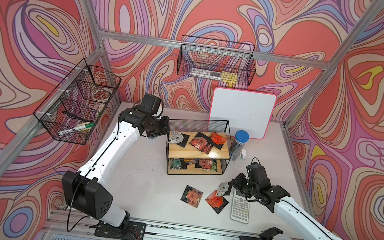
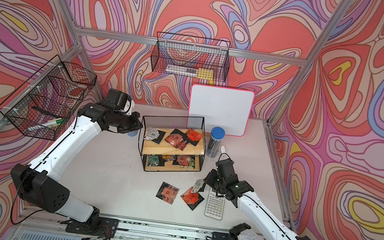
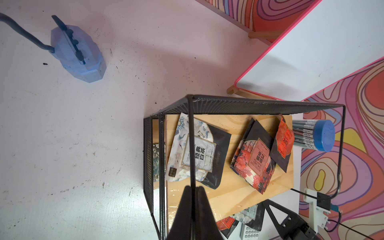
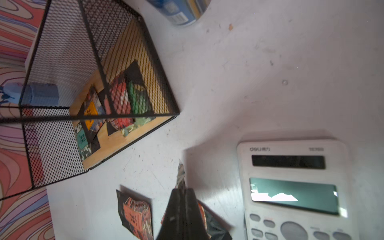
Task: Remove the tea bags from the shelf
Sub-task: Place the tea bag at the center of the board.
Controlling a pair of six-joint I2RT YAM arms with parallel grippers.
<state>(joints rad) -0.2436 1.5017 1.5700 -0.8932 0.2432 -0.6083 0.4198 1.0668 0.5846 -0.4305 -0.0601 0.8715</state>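
The shelf (image 1: 195, 150) stands mid-table, with several tea bags on its top board (image 3: 197, 151) and more on the lower board (image 1: 205, 164). My left gripper (image 3: 193, 188) is at the shelf's left side, shut on the top side rail of its frame (image 3: 190, 133). My right gripper (image 4: 182, 190) hovers in front of the shelf, next to the calculator, shut on a silver-white tea bag (image 4: 180, 176) that also shows in a top view (image 1: 223, 188). Two black-and-red tea bags (image 1: 192, 196) (image 1: 216, 201) lie on the table below it.
A white calculator (image 1: 240, 207) lies right of the loose sachets. A blue-lidded tube of pens (image 1: 239, 145) stands right of the shelf, and a pink-edged whiteboard (image 1: 241, 112) stands behind the shelf. Wire baskets hang on the left wall (image 1: 76, 101) and back wall (image 1: 215, 61). A blue object (image 3: 76, 54) sits beside the left arm.
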